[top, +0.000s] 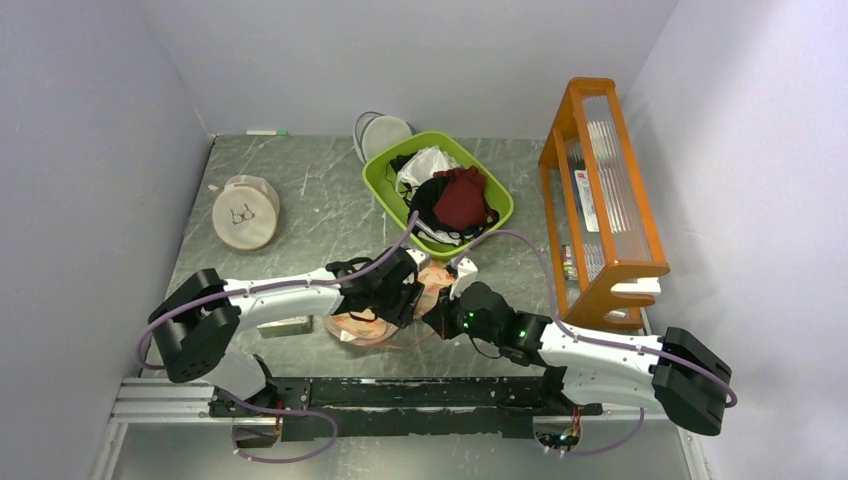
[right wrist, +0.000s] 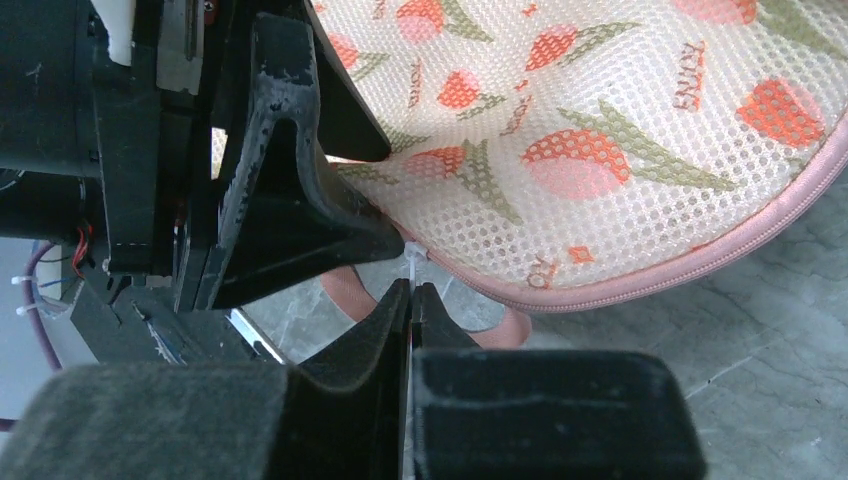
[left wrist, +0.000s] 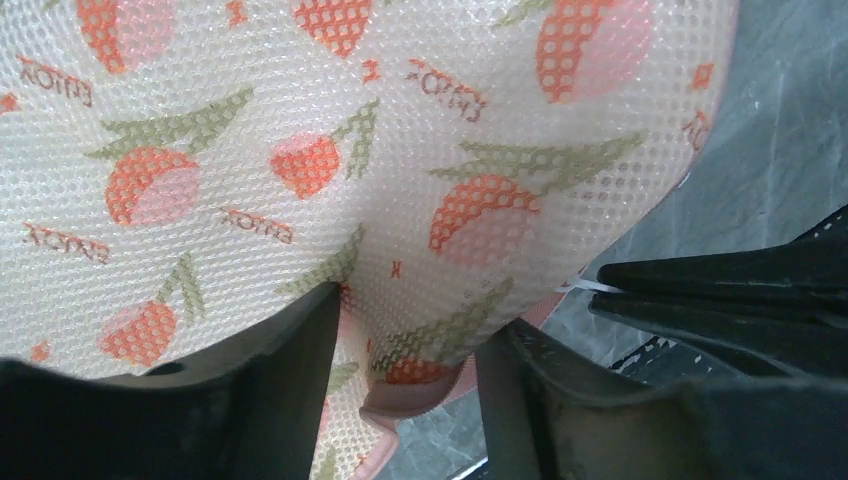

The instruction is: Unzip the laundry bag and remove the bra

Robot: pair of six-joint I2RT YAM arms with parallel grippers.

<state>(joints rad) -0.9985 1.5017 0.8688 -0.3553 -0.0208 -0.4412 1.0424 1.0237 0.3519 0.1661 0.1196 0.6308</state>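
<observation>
Left pincer (left wrist: 410,345) astride laundry bag (left wrist: 300,150)

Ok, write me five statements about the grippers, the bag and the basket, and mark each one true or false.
1. The right gripper is shut on a thin white pull tab at the laundry bag's pink edge. True.
2. The left gripper hangs clear of the bag. False: its fingers stand either side of a fold of it.
3. The dark red garment lies in the green basket. True.
4. The round beige pouch is in the basket. False: it lies on the table, left of the basket.
5. The laundry bag is in the basket. False: it lies on the table under both grippers.
</observation>
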